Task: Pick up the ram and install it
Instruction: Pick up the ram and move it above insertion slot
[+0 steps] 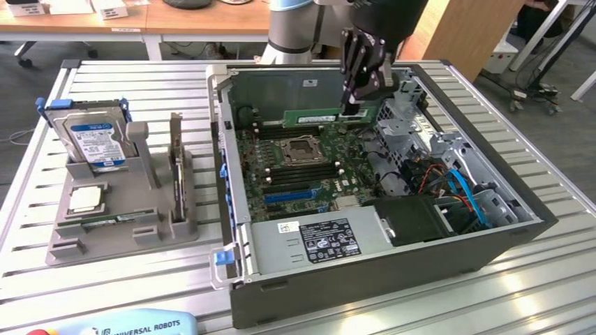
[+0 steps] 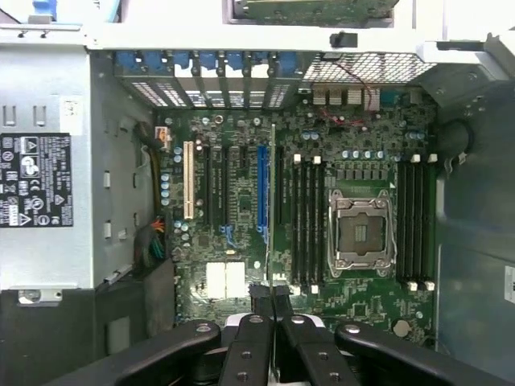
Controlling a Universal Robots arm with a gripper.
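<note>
The tool (image 1: pixel 352 106) was clenched on the ram (image 1: pixel 312 117) above the motherboard (image 1: pixel 279 178); slight misalignment with a memory slot could jam or crack it.

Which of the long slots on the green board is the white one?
The white expansion slot, the long slot farthest from the processor socket. The next slots along are black, then comes a blue slot.

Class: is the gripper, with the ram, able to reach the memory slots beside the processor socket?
Probably yes: the case lies open, the gripper holds the ram above the board, and nothing covers the slots.
</note>
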